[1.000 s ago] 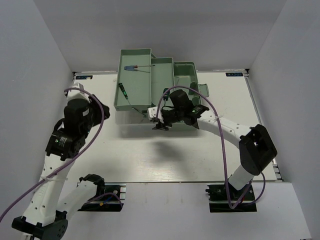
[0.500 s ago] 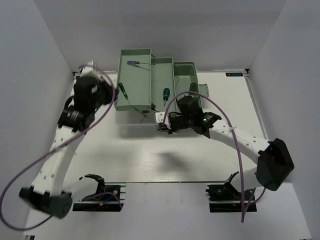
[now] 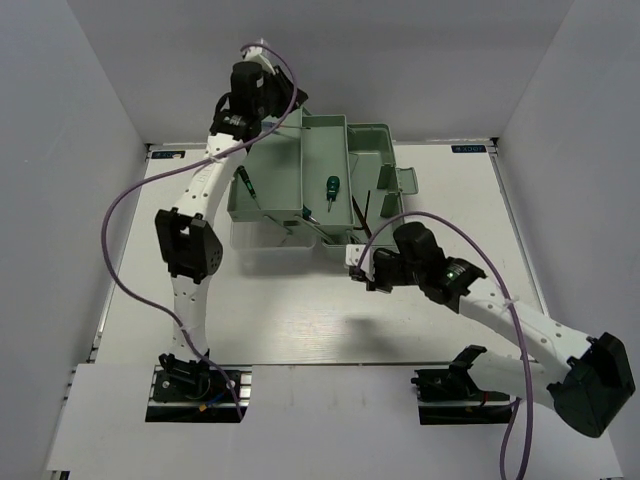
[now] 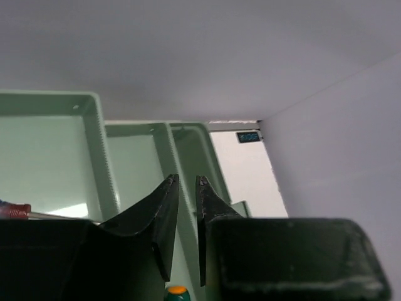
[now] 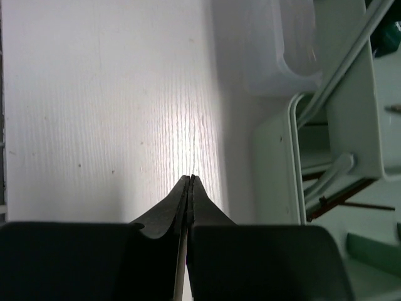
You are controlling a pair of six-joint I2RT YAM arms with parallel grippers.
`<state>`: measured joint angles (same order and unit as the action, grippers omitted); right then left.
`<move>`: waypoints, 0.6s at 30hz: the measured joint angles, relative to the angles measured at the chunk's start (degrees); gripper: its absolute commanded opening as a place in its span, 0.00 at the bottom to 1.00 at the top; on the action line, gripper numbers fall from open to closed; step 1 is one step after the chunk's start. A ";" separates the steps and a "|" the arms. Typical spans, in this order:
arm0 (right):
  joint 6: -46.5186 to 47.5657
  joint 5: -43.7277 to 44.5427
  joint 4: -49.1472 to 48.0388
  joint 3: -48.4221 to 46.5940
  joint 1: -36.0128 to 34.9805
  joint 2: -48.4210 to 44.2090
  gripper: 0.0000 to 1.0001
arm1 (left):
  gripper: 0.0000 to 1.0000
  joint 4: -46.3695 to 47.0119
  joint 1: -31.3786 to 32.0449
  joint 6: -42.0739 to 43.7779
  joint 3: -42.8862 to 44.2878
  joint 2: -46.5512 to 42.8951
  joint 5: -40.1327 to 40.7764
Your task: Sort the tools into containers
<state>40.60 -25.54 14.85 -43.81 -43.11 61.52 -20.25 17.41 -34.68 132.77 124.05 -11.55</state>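
Mint-green trays (image 3: 275, 180) sit at twelve o'clock on the counter (image 3: 300, 320). Left claw (image 4: 187, 180) above them, barely parted, empty. Right claw (image 5: 190, 179), five o'clock, pressed closed, holding nothing.

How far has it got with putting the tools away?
Nearly done, it seems. One green-handled screwdriver lies in the middle tray, another screwdriver and a blue-handled one in the left tray. Nothing is in hand: the right gripper is shut over the table, the left gripper hovers empty above the trays. I can spot no tool left outside the trays.
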 measured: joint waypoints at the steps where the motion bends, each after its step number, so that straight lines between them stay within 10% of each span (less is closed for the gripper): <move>1: -0.11 0.37 0.33 0.72 0.28 -1.11 0.00 | 0.28 -0.04 -0.04 -0.39 1.11 2.14 0.00; 18: -2.12 2.45 1.60 4.37 4.26 -5.79 0.00 | 0.30 -2.32 -0.90 -0.98 -1.79 6.01 1.95</move>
<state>38.48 -23.09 16.45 -39.44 -38.85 55.72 -22.57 16.51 -35.66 130.98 130.06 -9.61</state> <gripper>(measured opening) 0.005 0.295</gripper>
